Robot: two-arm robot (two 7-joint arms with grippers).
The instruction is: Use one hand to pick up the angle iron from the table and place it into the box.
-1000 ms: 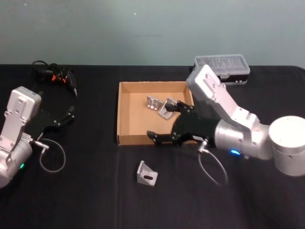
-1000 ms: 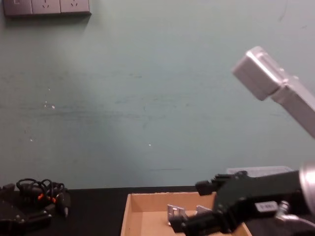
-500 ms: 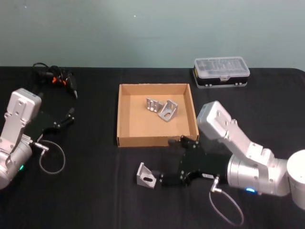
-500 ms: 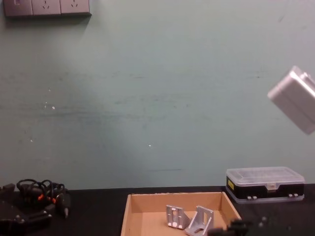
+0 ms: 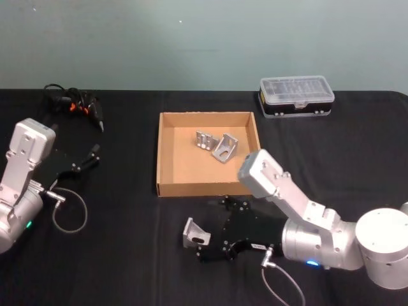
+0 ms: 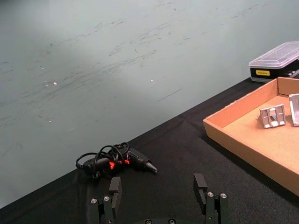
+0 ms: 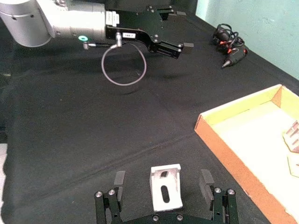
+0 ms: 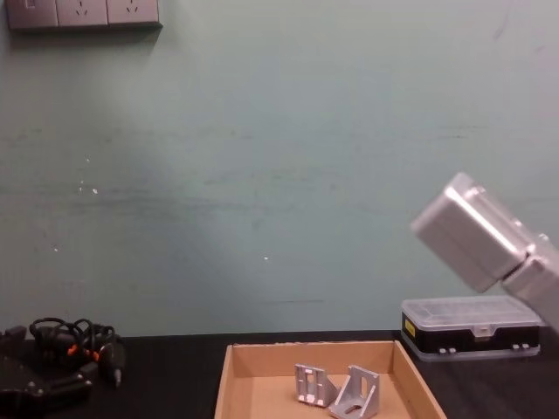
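Angle iron (image 5: 196, 233) now inside right gripper (image 7: 162, 178)

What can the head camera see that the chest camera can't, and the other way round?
Head camera: the angle iron lying on the table in front of the box, the open right gripper reaching around it with a gap on each side, and the left gripper, open too, at the table's left.
Chest camera: the wall sockets high up.
Both: the box with two more angle irons inside, the clear-lidded case, the cable bundle and the right arm's silver link.
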